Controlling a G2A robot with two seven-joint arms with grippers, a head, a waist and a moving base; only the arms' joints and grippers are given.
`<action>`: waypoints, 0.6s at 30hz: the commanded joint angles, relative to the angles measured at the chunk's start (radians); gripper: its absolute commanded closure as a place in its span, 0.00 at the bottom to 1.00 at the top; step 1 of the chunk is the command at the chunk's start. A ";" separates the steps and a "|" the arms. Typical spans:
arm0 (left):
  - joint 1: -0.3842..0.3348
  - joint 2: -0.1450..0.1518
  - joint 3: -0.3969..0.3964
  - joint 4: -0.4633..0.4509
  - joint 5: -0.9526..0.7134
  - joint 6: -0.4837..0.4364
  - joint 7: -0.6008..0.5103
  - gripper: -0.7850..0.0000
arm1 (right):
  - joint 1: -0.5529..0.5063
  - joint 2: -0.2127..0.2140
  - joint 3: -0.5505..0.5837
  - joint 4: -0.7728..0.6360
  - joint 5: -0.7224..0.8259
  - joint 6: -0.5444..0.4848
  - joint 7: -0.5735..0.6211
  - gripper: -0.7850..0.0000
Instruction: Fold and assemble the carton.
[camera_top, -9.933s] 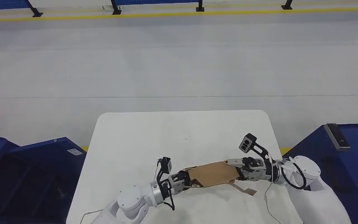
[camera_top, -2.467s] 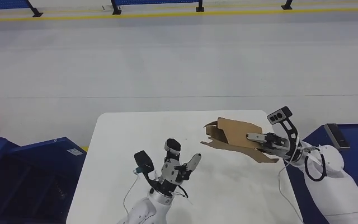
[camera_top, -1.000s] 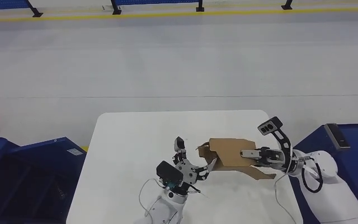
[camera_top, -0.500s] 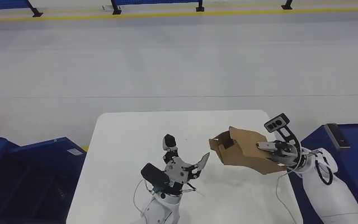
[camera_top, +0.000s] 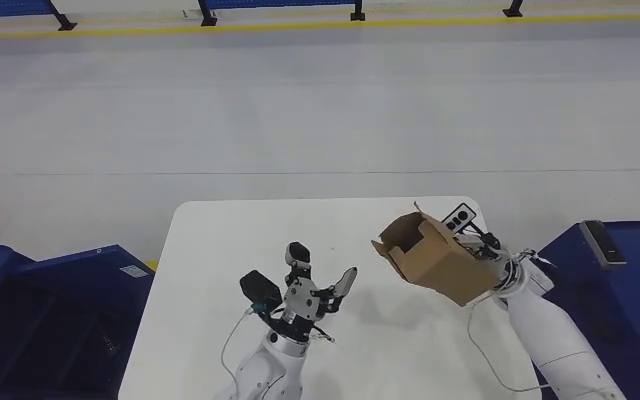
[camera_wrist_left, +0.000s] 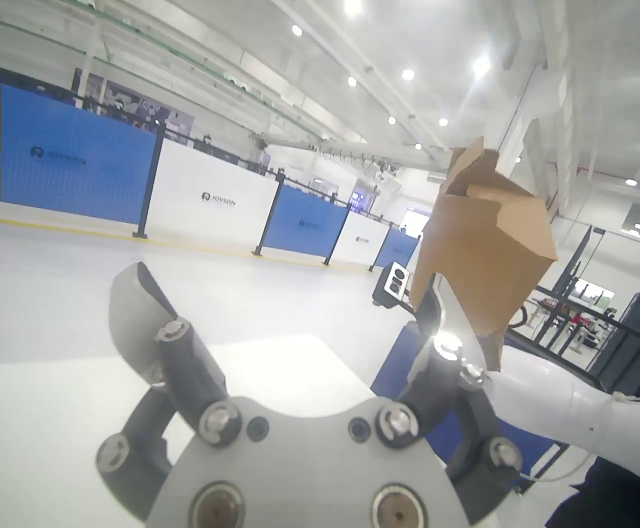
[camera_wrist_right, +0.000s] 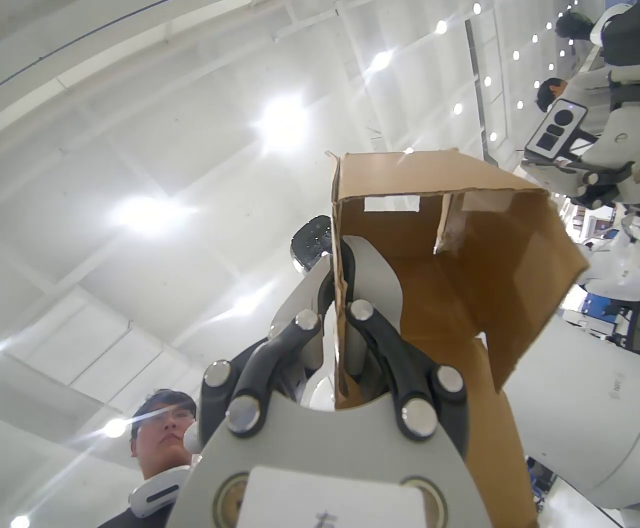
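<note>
Right gripper (camera_wrist_right: 336, 265) is clamped on one wall of the brown carton (camera_top: 432, 258), held up over the white table's (camera_top: 230, 260) right side. Left gripper (camera_top: 321, 268) is spread wide over the middle of the table. Pale floor (camera_top: 300, 110) beyond, blue barriers (camera_wrist_left: 75, 165) far back.

White table (camera_top: 230, 250), pale floor (camera_top: 300, 100), blue barriers (camera_wrist_left: 75, 165), perhaps blue bins (camera_top: 60, 310)

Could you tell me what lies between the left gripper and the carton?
Only bare table separates the left gripper from the carton in the top view.
</note>
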 joint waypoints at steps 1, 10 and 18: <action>-0.002 -0.001 -0.001 -0.005 -0.012 0.000 -0.022 0.00 | 0.009 -0.001 -0.011 0.002 -0.021 -0.019 0.000 1.00; -0.007 -0.005 -0.010 -0.029 -0.014 0.022 -0.073 0.00 | 0.011 0.005 -0.030 -0.008 -0.071 -0.071 0.000 1.00; -0.003 -0.008 0.001 -0.041 -0.003 0.007 -0.093 0.00 | 0.012 0.014 -0.036 0.010 -0.101 -0.107 0.000 1.00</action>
